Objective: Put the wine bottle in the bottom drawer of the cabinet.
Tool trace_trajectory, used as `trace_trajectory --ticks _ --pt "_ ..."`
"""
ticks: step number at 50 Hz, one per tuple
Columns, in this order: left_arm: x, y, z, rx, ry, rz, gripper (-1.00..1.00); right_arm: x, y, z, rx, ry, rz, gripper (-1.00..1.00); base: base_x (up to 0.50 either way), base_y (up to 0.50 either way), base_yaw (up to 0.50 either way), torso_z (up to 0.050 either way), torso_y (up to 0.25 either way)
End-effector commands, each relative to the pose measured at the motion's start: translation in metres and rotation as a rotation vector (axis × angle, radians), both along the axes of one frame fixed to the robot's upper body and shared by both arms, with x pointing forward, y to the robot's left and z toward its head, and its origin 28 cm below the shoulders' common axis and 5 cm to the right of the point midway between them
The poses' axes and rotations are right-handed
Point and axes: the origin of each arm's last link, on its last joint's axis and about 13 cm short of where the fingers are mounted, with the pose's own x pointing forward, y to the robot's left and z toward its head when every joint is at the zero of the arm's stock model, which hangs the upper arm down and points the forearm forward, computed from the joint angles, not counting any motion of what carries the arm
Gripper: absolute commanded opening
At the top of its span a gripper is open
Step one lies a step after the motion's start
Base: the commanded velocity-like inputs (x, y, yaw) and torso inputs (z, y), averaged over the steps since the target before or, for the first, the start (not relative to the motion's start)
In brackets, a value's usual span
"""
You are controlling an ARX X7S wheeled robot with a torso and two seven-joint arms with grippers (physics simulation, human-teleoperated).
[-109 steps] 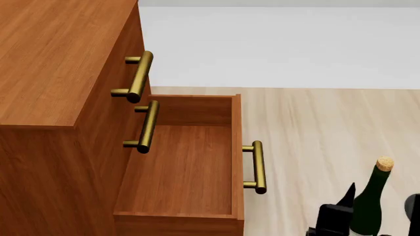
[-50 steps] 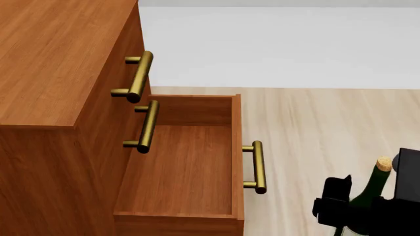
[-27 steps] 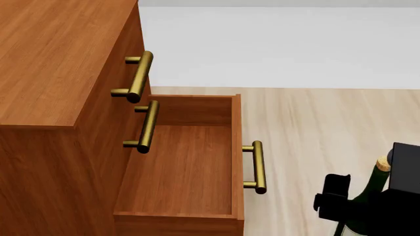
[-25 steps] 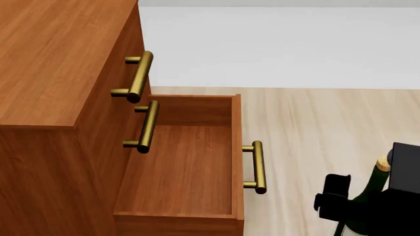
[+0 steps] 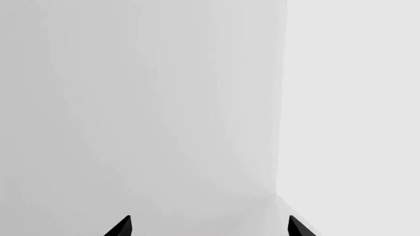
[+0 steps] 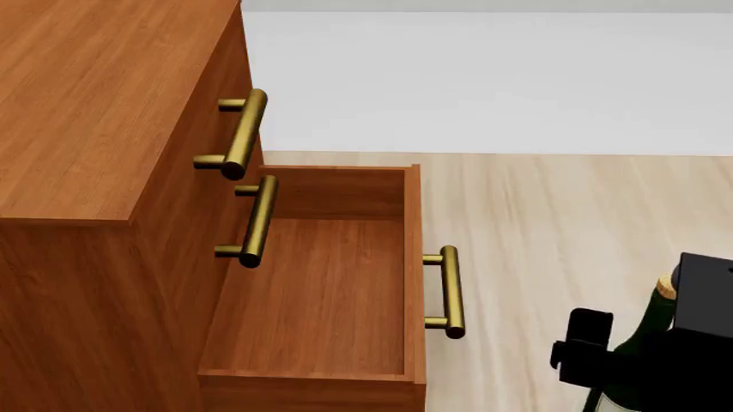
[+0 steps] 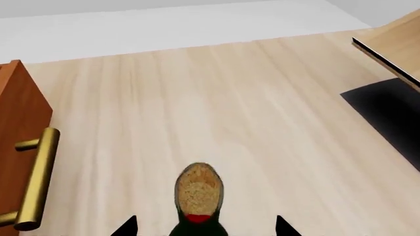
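At the near right, the black right gripper point(image 6: 641, 360) has its jaws grasping the tall dark green glass wine bottle point(image 6: 639, 343) with a tan cork top, still standing upright on the pale wooden floor point(image 6: 550, 223). Left of it, the reddish-brown wooden bottom drawer point(image 6: 343, 292) with its brass bar handle point(image 6: 451, 292) stands pulled out of the large reddish-brown wooden cabinet point(image 6: 103, 129). The left gripper point(image 5: 206, 227) faces a blank grey wall point(image 5: 144, 98), jaws released and apart.

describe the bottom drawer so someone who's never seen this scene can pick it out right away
Start at the big reddish-brown cabinet filling the left of the head view; three brass bar handles run down its front. The bottom drawer is the lowest wooden box, with a brass handle on its front panel. Unlike the two shut drawers above, it is pulled out, showing a bare interior.
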Motion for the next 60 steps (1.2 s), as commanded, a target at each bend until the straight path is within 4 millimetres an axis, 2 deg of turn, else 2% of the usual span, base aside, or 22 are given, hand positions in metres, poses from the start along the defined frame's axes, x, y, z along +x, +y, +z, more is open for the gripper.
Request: trace_trajectory --ticks 1,19,28,36,43,53,54,56,60 --pt "0.001 0.000 0.000 0.003 0.003 0.000 1.00 0.002 0.000 -0.004 0.003 0.003 -0.001 -1.00 0.00 0.00 0.00 0.000 0.000" --pt "0.001 0.000 0.000 0.003 0.004 -0.004 1.00 -0.004 0.005 0.018 -0.020 -0.068 0.025 -1.00 0.00 0.00 0.00 0.000 0.001" --pt "0.001 0.000 0.000 0.004 0.002 -0.004 1.00 -0.004 0.014 0.043 -0.064 -0.174 0.074 -1.00 0.00 0.00 0.00 0.000 0.001" --pt "0.001 0.000 0.000 0.006 0.004 -0.005 1.00 -0.011 0.022 0.075 -0.068 -0.271 0.127 -1.00 0.00 0.00 0.00 0.000 0.000" --pt "0.001 0.000 -0.001 0.004 0.004 -0.005 1.00 -0.016 0.031 0.093 -0.106 -0.292 0.168 -1.00 0.00 0.00 0.00 0.000 0.001" --pt "0.001 0.000 -0.001 0.000 0.007 -0.007 1.00 -0.027 0.037 0.149 -0.210 -0.318 0.176 -1.00 0.00 0.00 0.00 0.000 0.001" --pt "0.001 0.000 -0.001 0.000 0.006 -0.007 1.00 -0.028 0.038 0.155 -0.157 -0.321 0.184 -1.00 0.00 0.00 0.00 0.000 0.000" --pt "0.001 0.000 -0.001 0.001 0.007 -0.007 1.00 -0.030 0.041 0.163 -0.204 -0.301 0.185 -1.00 0.00 0.00 0.00 0.000 0.000" --pt "0.002 0.000 -0.001 -0.005 0.012 -0.007 1.00 -0.035 0.045 0.186 -0.145 -0.295 0.182 -1.00 0.00 0.00 0.00 0.000 0.000"
